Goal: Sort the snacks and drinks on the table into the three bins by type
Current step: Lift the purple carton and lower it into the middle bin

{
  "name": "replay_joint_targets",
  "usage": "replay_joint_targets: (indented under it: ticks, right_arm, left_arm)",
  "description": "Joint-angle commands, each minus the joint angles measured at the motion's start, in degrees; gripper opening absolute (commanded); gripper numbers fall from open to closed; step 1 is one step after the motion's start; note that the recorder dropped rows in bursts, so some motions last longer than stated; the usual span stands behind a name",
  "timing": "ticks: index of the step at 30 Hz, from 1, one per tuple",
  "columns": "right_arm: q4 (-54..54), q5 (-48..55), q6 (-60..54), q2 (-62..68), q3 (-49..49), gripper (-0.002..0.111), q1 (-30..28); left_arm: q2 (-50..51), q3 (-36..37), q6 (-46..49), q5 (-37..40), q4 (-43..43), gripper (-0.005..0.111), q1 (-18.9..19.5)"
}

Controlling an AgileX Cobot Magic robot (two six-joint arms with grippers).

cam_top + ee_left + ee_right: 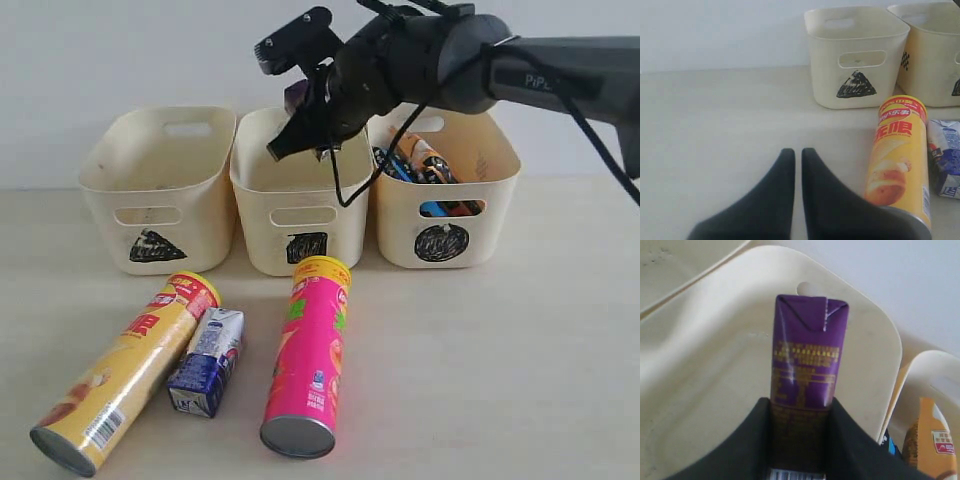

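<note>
Dark purple carton (807, 365) is clamped between the right gripper's (800, 405) fingers and hangs over the open top of the square-marked bin (262, 190). In front of that bin, the pink-red tube (312, 355), blue and white carton (208, 362) and yellow tube (125, 370) lie on the table (500, 350). The circle-marked bin (400, 225) touching its side holds crinkly bags (420, 165). Left gripper (797, 152): fingers together, empty, well above the table.

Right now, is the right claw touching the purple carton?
Touching. The right wrist view shows the purple carton pinched between both fingers of the right claw, with no gap.
</note>
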Motion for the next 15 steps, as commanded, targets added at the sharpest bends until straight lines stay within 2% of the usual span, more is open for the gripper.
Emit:
replay_joint_targets:
  ticks: [1,6,8,15]
  right_arm:
    - [0.1,-2.3,0.9,0.5,-0.8,0.017,-0.6]
    - [0.1,-2.3,0.9,0.8,-0.8,0.057,-0.6]
    - [0.1,-2.3,0.9,0.8,-0.8,0.068,-0.6]
    - [0.1,-0.6,0.9,0.8,-0.8,0.070,-0.6]
  left_arm:
    - [-0.2,-0.1,0.0,-0.7,-0.4,0.004,0.2]
    - [-0.2,-0.1,0.0,-0.7,-0.4,0.004,0.2]
    - [-0.2,-0.1,0.0,-0.7,-0.4,0.004,0.2]
    - [-0.2,-0.1,0.0,-0.7,-0.4,0.004,0.2]
